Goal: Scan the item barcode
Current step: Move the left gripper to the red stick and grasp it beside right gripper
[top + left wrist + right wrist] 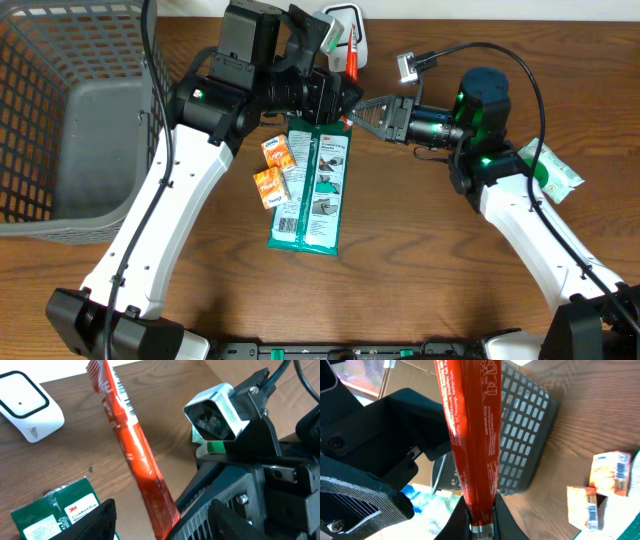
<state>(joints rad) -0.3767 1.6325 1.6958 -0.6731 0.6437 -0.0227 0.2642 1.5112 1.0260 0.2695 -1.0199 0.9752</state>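
Red packet (470, 435) clenched at its lower end by the right gripper (481, 522), just beside the white scanner (30, 407).
Only the left wrist view shows the packet's barcode (122, 397). The right wrist view puts the basket (525, 420) and orange boxes (600, 490) behind it. The left gripper (338, 98) is released, jaws apart. Overhead, both arms crowd together and hide most of the packet.

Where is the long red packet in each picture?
Overhead: the red packet is at top middle, beside the white scanner.
Left wrist: slanting from top left down to bottom middle.
Right wrist: straight up the middle, from bottom to top.
Shared landmark: the right claw pinching its lower end.
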